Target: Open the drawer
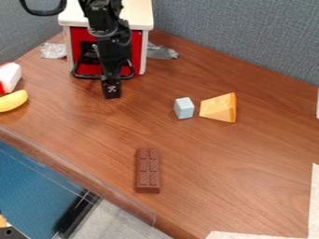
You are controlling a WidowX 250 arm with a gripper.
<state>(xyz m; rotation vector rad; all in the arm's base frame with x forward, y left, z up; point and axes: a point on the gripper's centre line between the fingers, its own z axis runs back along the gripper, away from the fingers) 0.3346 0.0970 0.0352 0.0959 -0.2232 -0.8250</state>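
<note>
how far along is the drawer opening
Nothing looks done: the red drawer front seems flush with its white frame. In progress: the gripper hangs by the black handle, whether hooked on I can't tell. Left: the pull outward.

From my end I count one chocolate bar [148,171], one cheese wedge [217,108], one pale block [183,108], one banana [12,101], one red-and-white toy [9,76], one cabinet [138,15], one red drawer [137,46] and two silvery scraps [53,51].

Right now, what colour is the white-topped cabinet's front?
The front is red, clearest in the camera view.
</note>
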